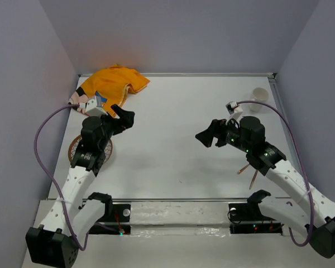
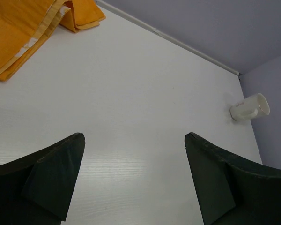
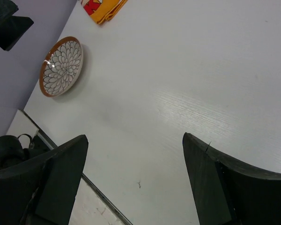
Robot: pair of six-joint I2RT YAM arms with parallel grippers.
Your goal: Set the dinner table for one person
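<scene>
Desk (image 1: 173,128) fills your whole work area: white top running from the arm bases out to the grey back wall, with walls on both sides.

Far-left corner: orange cloth (image 1: 113,82), bunched up, lying on the desk against the left wall.

Just nearer than that: patterned plate (image 3: 62,67) with a brown rim, flat on the desk by the left edge. From the top view your left arm covers most of it; the right wrist view shows it whole.

Your left tool (image 2: 135,138) hangs over the desk just right of the cloth. Jaws spread wide, nothing between them, only bare desk below.

The centre of the desk lies between the two tools.

Your right tool (image 3: 136,138) is on the right half, pointed left towards the middle. Jaws also wide apart, gripping nothing, clear of the surface.

Under your right forearm: two thin brown sticks (image 1: 250,172) on the desk, partly hidden by the arm.

Far-right corner: white cup (image 1: 259,94) by the right wall, well apart from both tools.
</scene>
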